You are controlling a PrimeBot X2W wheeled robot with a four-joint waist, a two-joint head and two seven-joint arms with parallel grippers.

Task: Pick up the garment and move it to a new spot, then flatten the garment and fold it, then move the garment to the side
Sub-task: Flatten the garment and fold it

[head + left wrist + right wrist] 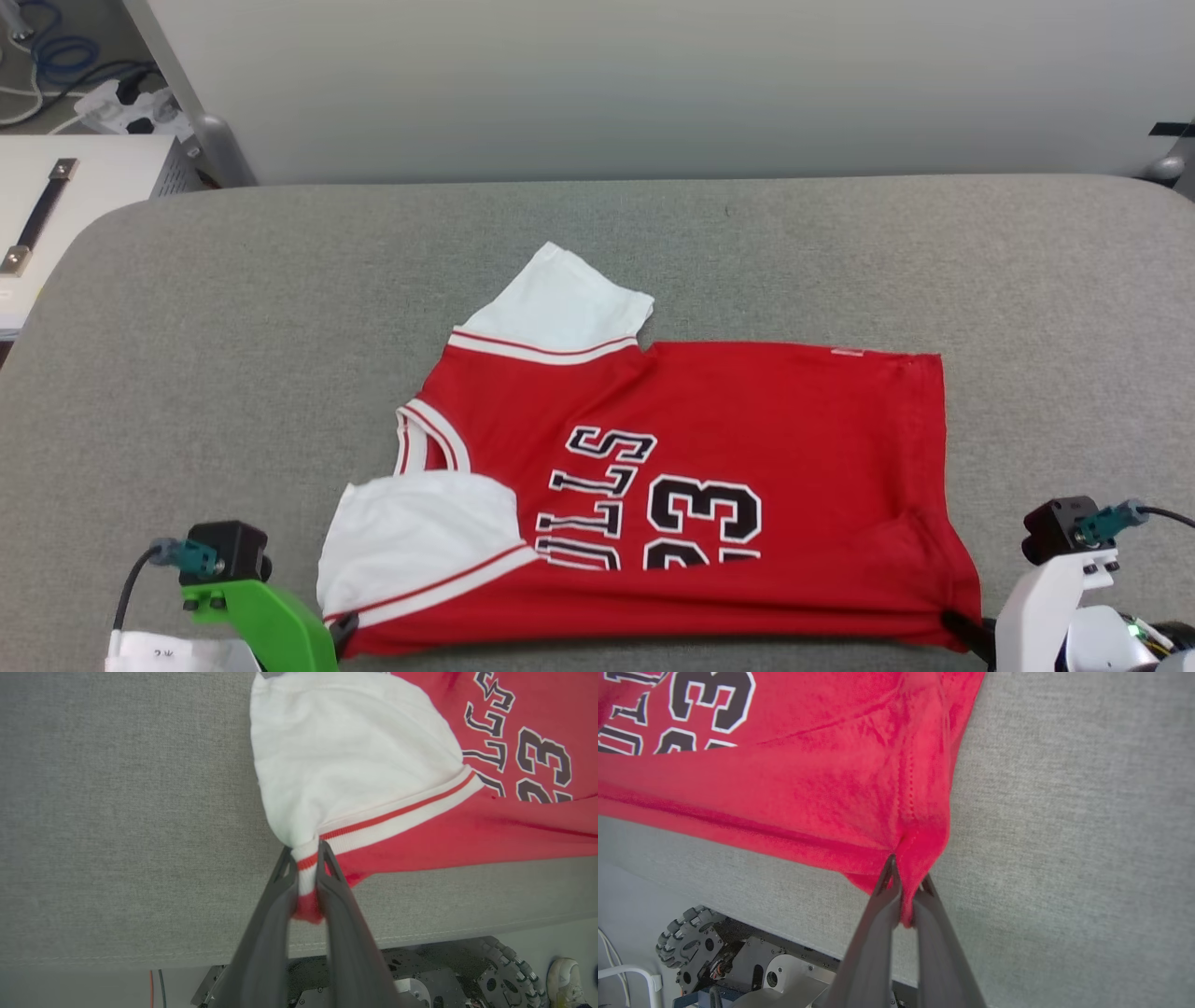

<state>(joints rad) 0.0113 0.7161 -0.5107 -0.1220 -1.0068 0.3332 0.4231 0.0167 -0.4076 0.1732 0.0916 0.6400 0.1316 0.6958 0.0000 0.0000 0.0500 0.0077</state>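
The garment (709, 439), a red jersey with white sleeves and black numerals, lies spread on the grey table, its collar toward the left. Its near edge is lifted off the cloth surface at both ends. My left gripper (306, 851) is shut on the garment's striped sleeve seam (303, 877) at the near left corner. My right gripper (906, 877) is shut on the red hem corner (920, 858) at the near right. In the head view the left gripper (344, 627) and the right gripper (962, 627) sit at the garment's two near corners.
The grey padded table (187, 373) has free room to the left, right and behind the garment. A pale wall (653, 84) stands behind the table. A white cabinet (84, 187) and cables (56, 65) sit at the far left. The robot's wheeled base (691, 947) shows below the table's near edge (140, 956).
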